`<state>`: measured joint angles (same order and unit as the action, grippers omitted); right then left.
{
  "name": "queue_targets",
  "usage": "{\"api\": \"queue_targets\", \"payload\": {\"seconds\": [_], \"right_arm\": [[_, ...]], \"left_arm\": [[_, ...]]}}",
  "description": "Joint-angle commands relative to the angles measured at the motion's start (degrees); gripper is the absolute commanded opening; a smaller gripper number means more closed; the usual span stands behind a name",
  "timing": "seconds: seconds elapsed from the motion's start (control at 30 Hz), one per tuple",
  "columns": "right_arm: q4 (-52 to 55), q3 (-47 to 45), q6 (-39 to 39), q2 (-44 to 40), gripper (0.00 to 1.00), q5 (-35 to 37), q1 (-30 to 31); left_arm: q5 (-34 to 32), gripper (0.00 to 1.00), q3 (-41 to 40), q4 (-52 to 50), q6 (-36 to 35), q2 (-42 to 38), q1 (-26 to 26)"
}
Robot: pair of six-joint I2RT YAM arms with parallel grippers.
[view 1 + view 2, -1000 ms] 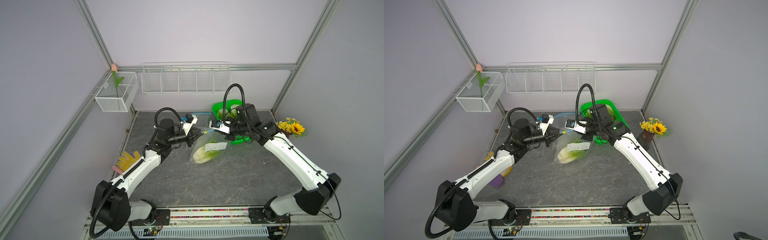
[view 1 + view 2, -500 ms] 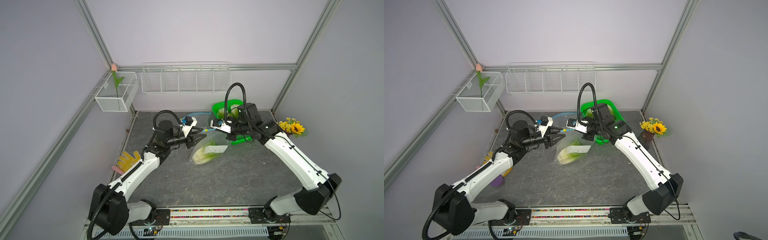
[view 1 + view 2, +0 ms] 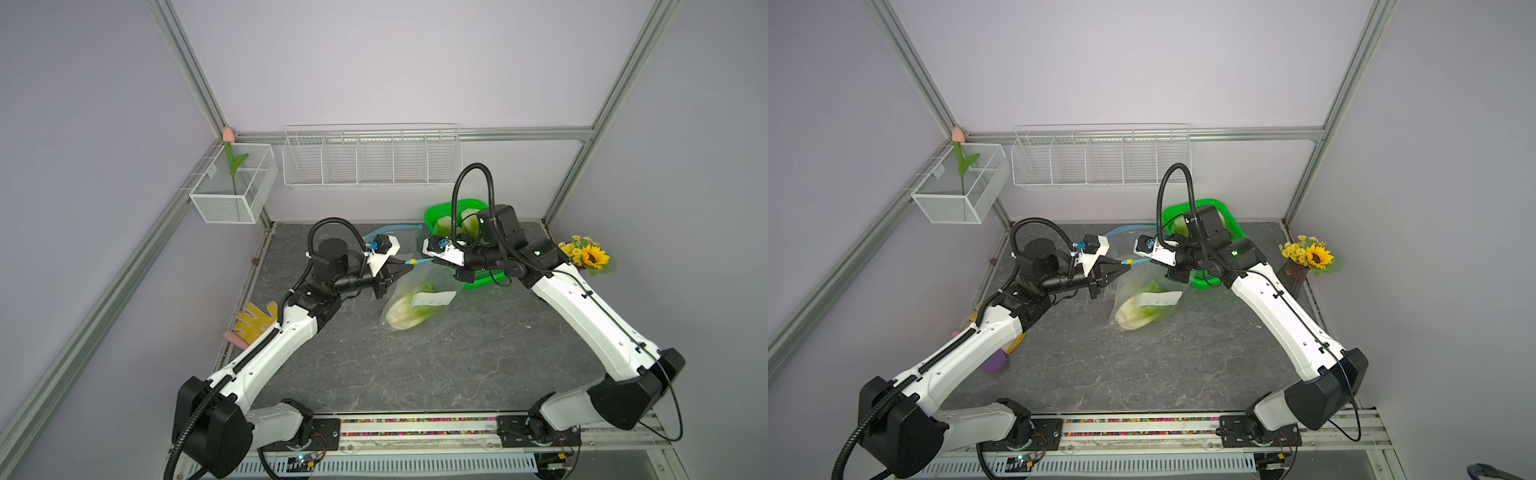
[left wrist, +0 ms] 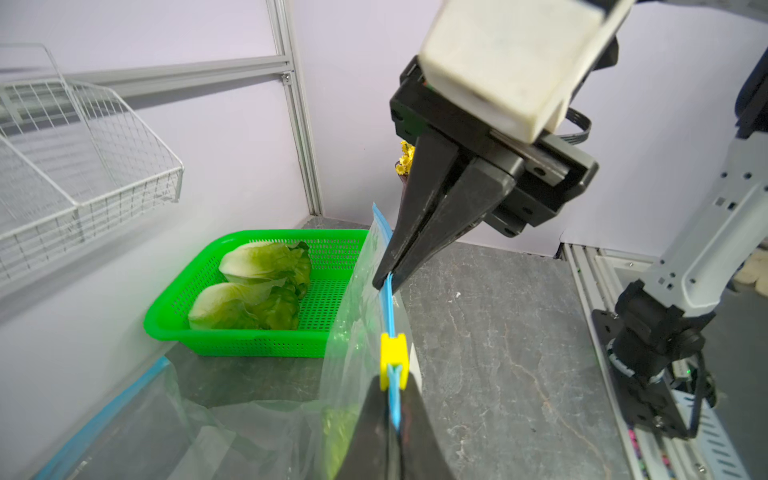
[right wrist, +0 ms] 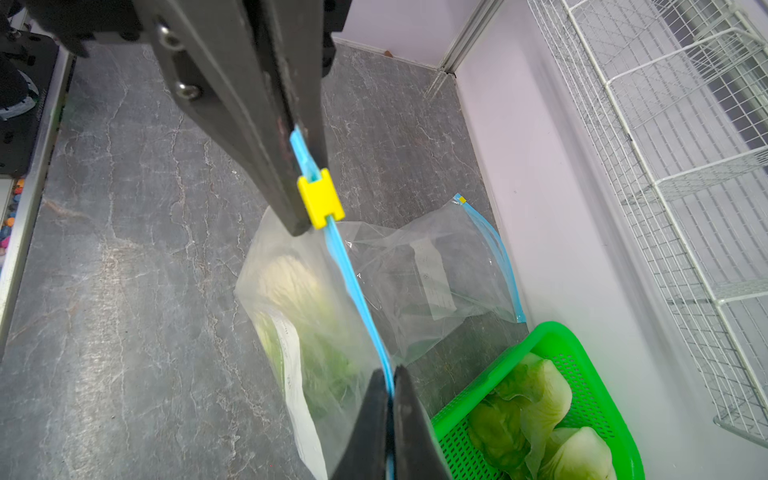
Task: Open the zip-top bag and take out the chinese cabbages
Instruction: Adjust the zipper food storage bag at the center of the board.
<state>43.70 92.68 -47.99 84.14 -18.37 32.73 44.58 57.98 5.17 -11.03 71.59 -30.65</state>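
The clear zip-top bag (image 3: 419, 297) hangs between both grippers by its blue zip strip, bottom resting on the table. One chinese cabbage (image 3: 405, 311) lies inside it, behind a white label. My left gripper (image 4: 392, 382) is shut on the strip right beside the yellow slider (image 4: 392, 353). A short way along the strip my right gripper (image 5: 388, 374) is shut on the zip strip as well. Both top views show the two grippers (image 3: 1128, 262) (image 3: 1148, 259) facing each other tip to tip. Two more chinese cabbages (image 4: 253, 291) lie in the green basket (image 4: 257, 343).
A second, empty zip-top bag (image 5: 436, 270) lies flat by the back wall. A sunflower vase (image 3: 586, 257) stands at the right, a yellow glove (image 3: 253, 320) at the left edge. A wire rack (image 3: 370, 158) and a mesh box with a tulip (image 3: 232, 187) hang on the walls.
The left gripper opened beside the bag's top half a second ago and is now shut on the zip strip next to the slider. The right gripper has closed on the strip.
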Motion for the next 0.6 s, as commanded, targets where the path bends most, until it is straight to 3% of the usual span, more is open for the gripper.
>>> {"api": "queue_targets", "payload": {"seconds": [0.0,0.1,0.2,0.4,0.57], "right_arm": [[0.68,0.83,0.42,0.07,0.07,-1.77,-0.18],[0.37,0.66,0.44,-0.10,0.09,-1.80,-0.21],[-0.77,0.22,1.01,-0.75,0.17,-2.63,-0.26],[-2.57,0.93,2.72,-1.02,0.36,-12.18,-0.27],[-2.07,3.04,3.39,0.77,0.36,-19.31,0.04]], "left_arm": [[-0.08,0.01,2.23,-0.77,-0.39,0.69,-0.37],[-0.28,0.00,1.99,-0.99,-0.42,0.83,-0.40],[-0.28,0.00,1.90,-1.20,-0.64,0.89,-0.37],[-0.01,0.00,1.82,-1.94,-1.44,1.01,-0.38],[0.95,0.00,1.79,-2.55,-2.27,0.99,-0.42]]}}
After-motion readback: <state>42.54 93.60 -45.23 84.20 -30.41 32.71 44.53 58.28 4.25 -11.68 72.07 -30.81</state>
